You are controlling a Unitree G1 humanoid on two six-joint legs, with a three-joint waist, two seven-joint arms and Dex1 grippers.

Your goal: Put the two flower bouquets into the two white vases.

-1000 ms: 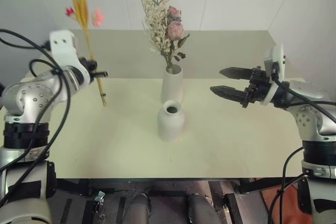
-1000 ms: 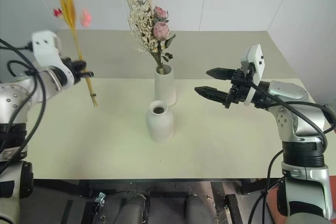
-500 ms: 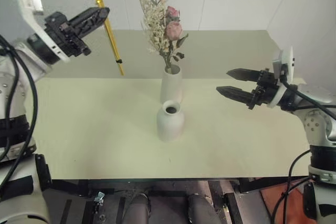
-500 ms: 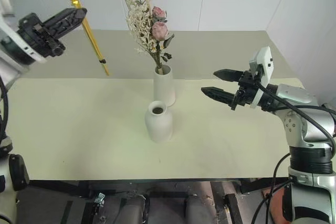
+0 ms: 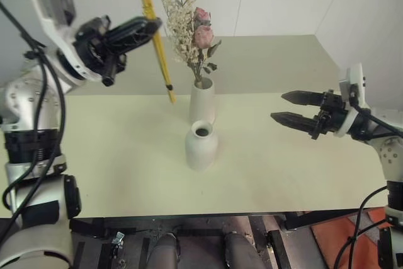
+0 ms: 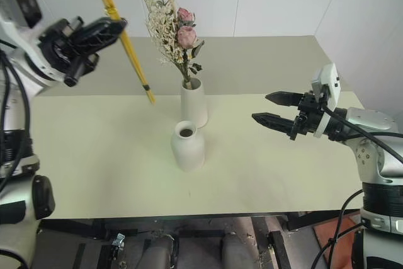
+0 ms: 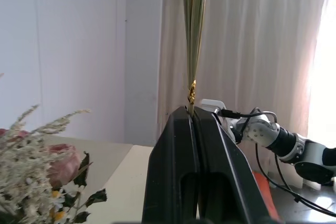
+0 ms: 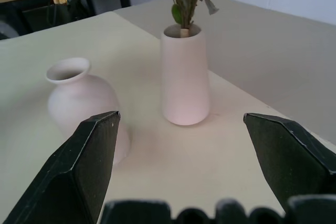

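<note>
the left end effector [image 5: 150, 26] is clamped on the slim golden grass bundle [image 5: 157, 55], tilted in the air above the surface [image 5: 113, 155], its lower tip up left of the tall vase [image 5: 203, 101]; its top is cut off, blooms unseen. the bushy bouquet [image 5: 189, 26], cream sprigs and pink roses, stands in that vase. the squat vase [image 5: 201, 145] sits just in front, mouth bare. the right end effector [image 5: 289, 108] hangs wide open, holding nothing.

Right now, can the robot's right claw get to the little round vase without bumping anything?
Probably yes. The right claw is open and empty, pointing toward the round vase over bare table. The tall vase stands just behind it, so a low, straight reach looks free.
</note>
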